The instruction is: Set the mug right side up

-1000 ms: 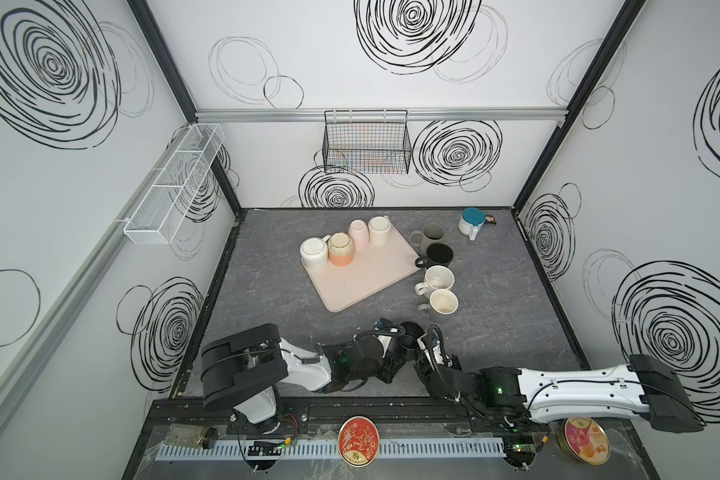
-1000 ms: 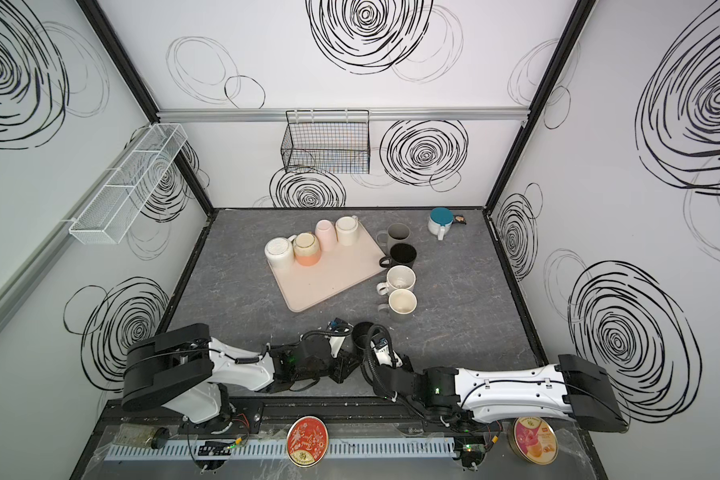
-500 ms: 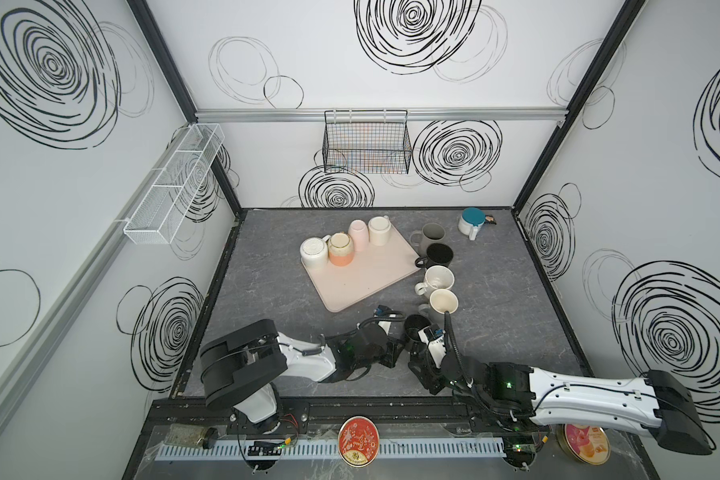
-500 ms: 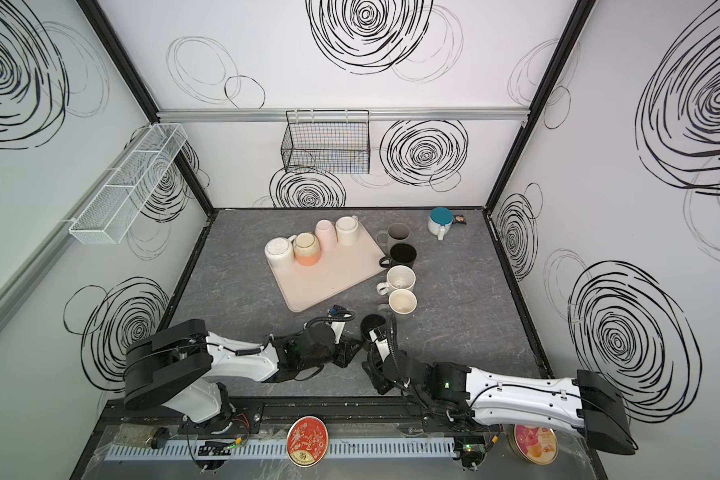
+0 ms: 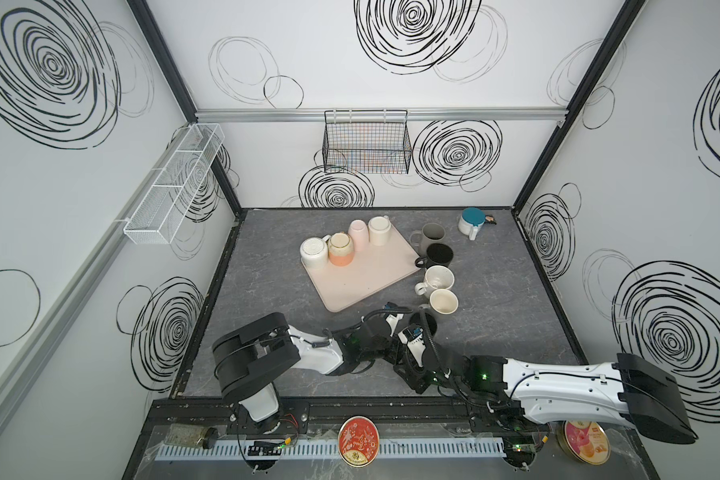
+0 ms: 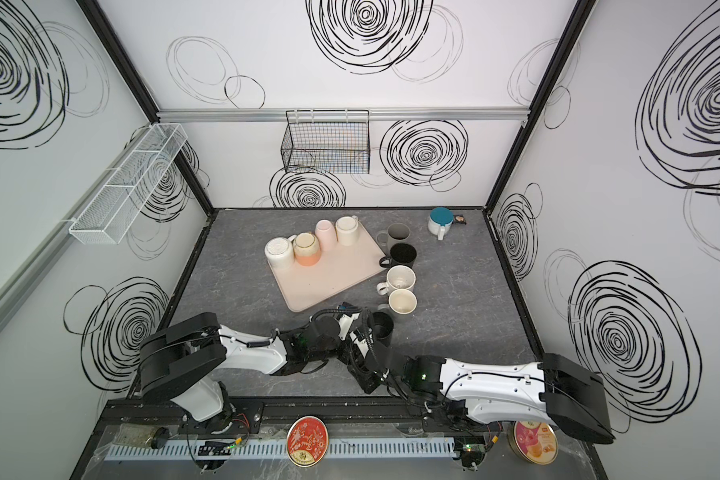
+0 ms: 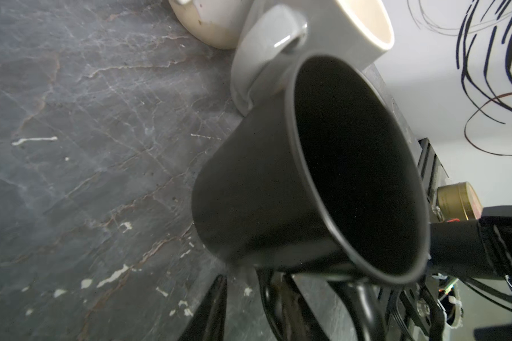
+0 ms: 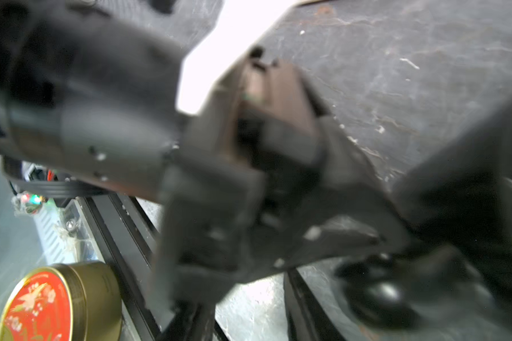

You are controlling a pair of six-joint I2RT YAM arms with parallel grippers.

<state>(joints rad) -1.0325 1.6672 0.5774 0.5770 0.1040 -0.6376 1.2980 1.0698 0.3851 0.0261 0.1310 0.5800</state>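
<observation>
The black mug (image 5: pixel 425 329) (image 6: pixel 382 329) stands mouth up on the table, right beside a cream mug (image 5: pixel 443 301). In the left wrist view the black mug (image 7: pixel 278 183) fills the middle, with its dark inside showing. My left gripper (image 5: pixel 395 332) (image 7: pixel 246 310) sits just left of it, open, with the mug's handle between its fingers. My right gripper (image 5: pixel 406 361) (image 8: pixel 249 319) is close in front of the mug, open, with only table in its gap. That view is blurred and mostly filled by the left arm's wrist.
Upright mugs (image 5: pixel 435 279) stand in a row behind the black one. A pink tray (image 5: pixel 362 282) holds several upside-down cups. A teal-lidded cup (image 5: pixel 471 222) is at the back right. Two tins (image 5: pixel 357 440) sit on the front rail. Both arms crowd together at the front middle.
The black mug has shifted back and right to the cream mug. The left jaws have widened off it. The right arm has swung further left.
</observation>
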